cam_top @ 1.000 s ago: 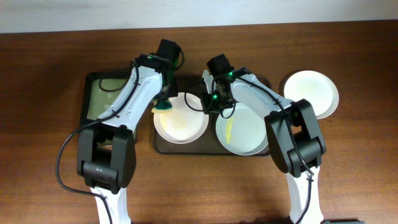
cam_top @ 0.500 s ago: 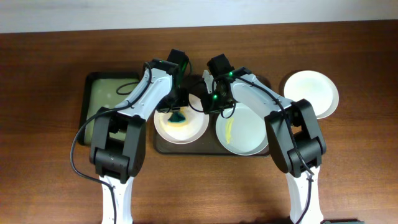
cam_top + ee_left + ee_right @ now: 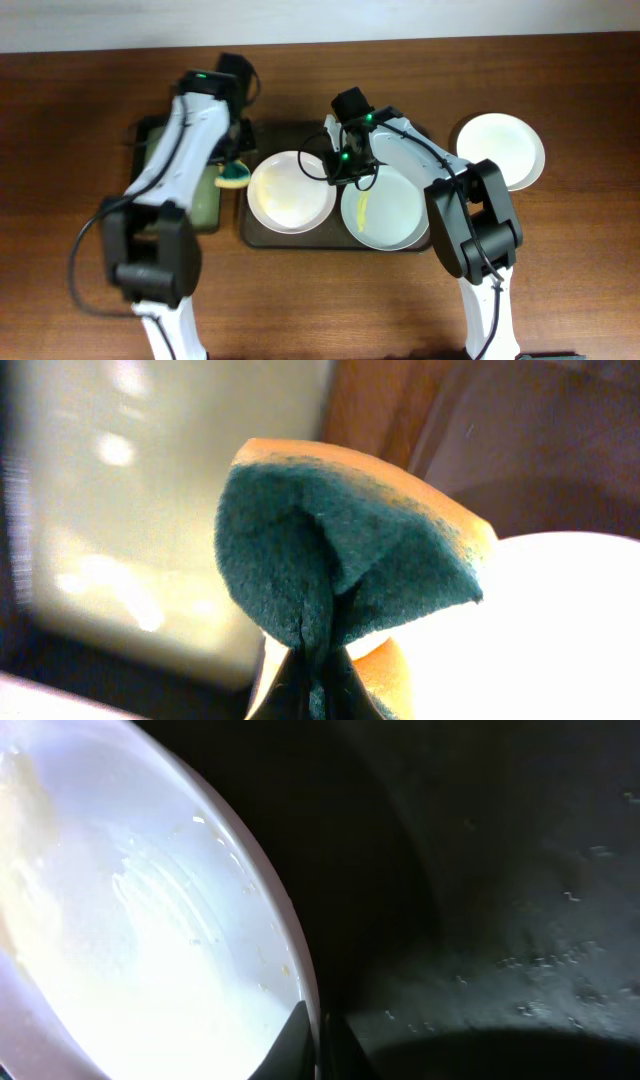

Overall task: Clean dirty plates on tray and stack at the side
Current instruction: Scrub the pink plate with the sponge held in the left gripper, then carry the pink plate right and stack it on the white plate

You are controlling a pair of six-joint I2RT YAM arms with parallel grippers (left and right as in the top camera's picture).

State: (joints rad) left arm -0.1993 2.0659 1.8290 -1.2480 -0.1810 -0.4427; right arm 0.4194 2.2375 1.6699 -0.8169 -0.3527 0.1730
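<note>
Overhead: sponge beside plate

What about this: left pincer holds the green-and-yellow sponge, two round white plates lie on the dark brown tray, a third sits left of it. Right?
Not quite: the overhead view shows the third round white plate lying right of the dark brown rectangular tray, not left. The left pincer does hold the green-and-yellow sponge, and two white plates lie on the tray.
</note>
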